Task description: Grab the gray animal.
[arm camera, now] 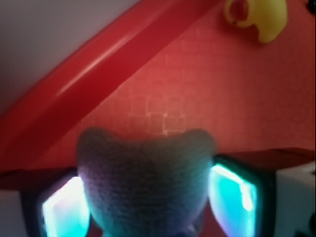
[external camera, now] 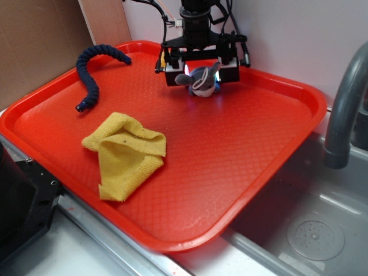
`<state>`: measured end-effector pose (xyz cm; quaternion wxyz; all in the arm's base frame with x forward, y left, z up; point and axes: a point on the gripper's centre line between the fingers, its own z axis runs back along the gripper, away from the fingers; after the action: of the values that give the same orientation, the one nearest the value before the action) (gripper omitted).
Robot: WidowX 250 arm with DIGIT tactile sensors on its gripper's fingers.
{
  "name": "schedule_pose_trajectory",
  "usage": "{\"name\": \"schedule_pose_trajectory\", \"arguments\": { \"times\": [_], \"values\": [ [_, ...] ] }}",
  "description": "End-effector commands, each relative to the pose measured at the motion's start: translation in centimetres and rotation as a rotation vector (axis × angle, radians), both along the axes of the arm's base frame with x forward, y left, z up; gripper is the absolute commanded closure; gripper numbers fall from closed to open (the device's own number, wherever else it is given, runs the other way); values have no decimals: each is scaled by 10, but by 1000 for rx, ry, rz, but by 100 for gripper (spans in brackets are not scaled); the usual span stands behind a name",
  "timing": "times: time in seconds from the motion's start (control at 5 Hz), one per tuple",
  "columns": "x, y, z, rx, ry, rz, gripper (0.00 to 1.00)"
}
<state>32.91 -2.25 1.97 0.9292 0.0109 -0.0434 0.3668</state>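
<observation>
At the far left of the red plastic tray (external camera: 276, 155): dark blue braided rope (external camera: 89, 72), curved, lying apart from all else. Not wanted.

Left of centre, nearer the front rim: crumpled yellow knitted cloth (external camera: 127, 154), loose on the tray floor, well apart from the work.

Far middle of the tray, near the back rim: small gray plush animal with a white belly patch (external camera: 202, 79), sitting on or just above the tray floor; which of the two cannot be told. The wrist view shows its gray body (arm camera: 145, 182) lodged between two lit cyan pads (arm camera: 229, 193), one on each side.

Same spot: black robot hand (external camera: 201, 68), set down over the toy, narrowed about it, with the pads at or against the plush flanks. Judged to have hold of the toy, or to be at the point of it.

Behind the hand, toward the back rim in the wrist view: small yellow rubber duck (arm camera: 257, 17), near but not touching the toy.

Right of the tray: gray curved faucet (external camera: 345, 98) over a metal sink (external camera: 310, 230).

Handling note: soft plush yields, so the squeeze should be firm and centred on the body, not on the trunk or ears. A straight vertical lift would keep it clear of the duck and the rim.
</observation>
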Motion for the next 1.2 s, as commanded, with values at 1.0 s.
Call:
{"name": "schedule_pose_trajectory", "arguments": {
  "times": [1.0],
  "values": [
    [-76, 98, 149, 167, 57, -583, 100]
  ]
}}
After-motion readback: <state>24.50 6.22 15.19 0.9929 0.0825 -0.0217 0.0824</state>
